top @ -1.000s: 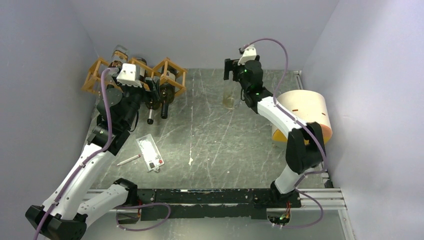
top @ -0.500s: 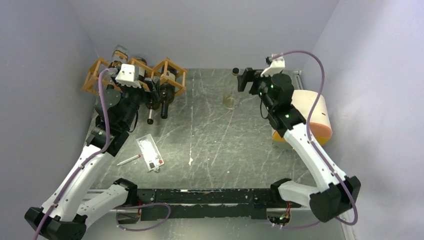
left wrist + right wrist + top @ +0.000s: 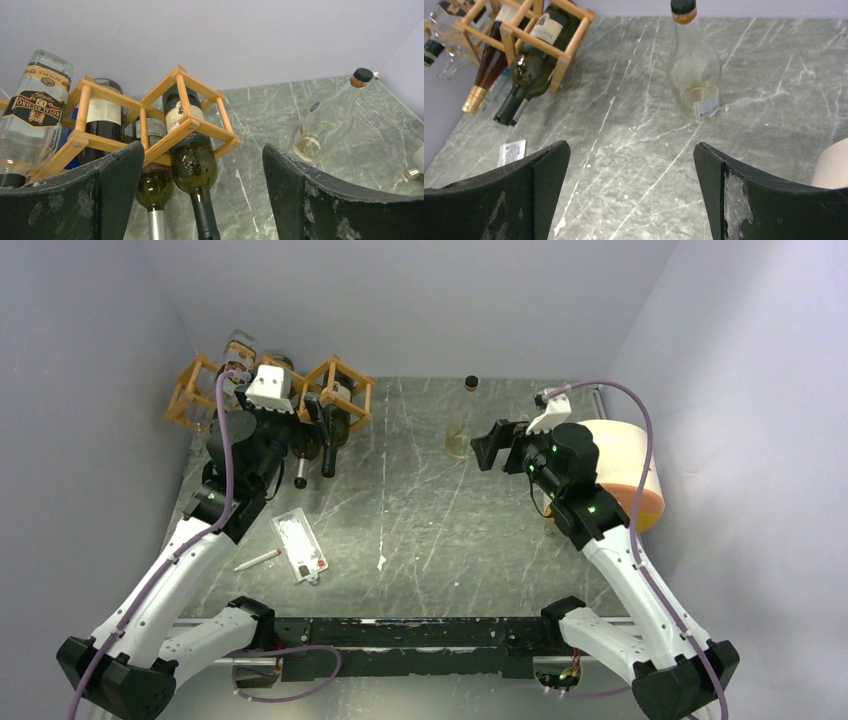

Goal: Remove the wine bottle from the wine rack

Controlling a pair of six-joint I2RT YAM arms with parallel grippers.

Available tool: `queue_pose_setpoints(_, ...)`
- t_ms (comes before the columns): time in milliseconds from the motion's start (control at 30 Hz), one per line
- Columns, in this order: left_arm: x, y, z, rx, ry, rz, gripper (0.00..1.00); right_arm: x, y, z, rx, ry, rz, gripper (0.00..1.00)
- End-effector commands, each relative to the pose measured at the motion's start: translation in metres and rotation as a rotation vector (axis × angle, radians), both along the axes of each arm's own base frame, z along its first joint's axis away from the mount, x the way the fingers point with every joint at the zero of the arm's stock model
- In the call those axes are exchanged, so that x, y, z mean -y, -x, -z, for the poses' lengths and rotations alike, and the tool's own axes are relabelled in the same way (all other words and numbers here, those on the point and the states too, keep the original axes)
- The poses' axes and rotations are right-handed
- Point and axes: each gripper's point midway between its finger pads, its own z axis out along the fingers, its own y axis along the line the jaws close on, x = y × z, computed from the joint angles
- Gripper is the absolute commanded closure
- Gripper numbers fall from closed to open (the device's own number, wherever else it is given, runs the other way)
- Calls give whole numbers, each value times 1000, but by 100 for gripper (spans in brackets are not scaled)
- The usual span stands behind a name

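Observation:
The orange-brown wooden wine rack (image 3: 345,390) stands at the far left against the wall, also in the left wrist view (image 3: 185,127) and the right wrist view (image 3: 526,37). A dark green wine bottle with a black capsule (image 3: 195,167) lies in its right cell, neck sticking out toward me (image 3: 328,455). A second bottle with a silver capsule (image 3: 152,190) lies beside it. My left gripper (image 3: 305,430) is open just in front of these necks, touching nothing (image 3: 201,146). My right gripper (image 3: 487,445) is open and empty above the table (image 3: 631,145).
A clear bottle (image 3: 458,440) with a dark cap stands upright at the far middle (image 3: 694,75). A clear labelled bottle (image 3: 30,110) lies in the rack's left side. A cream and orange bread bin sits at the right. A white packet (image 3: 298,545) and a pen (image 3: 257,560) lie near left.
My right gripper has drawn back from the top of the clear bottle, toward the near right; the bottle stands alone. My left gripper has shifted slightly right at the rack.

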Motion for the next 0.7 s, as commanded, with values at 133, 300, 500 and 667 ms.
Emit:
queue_pose_setpoints(133,-6,-16,7,-80,6,-72,5,-4,6,12,-21,37,-52,0)
queue_pose_setpoints(300,-13,-9,26,-165,11,-106,3,-11,14,24,-37,-7,-89,0)
queue_pose_setpoints(500,-63,5,35,-261,-42,-257,3,-38,29,42,-88,-103,-235,0)
queue_pose_setpoints(667,-121,19,37,-318,-83,-434,3,-49,33,55,-128,-76,-319,0)
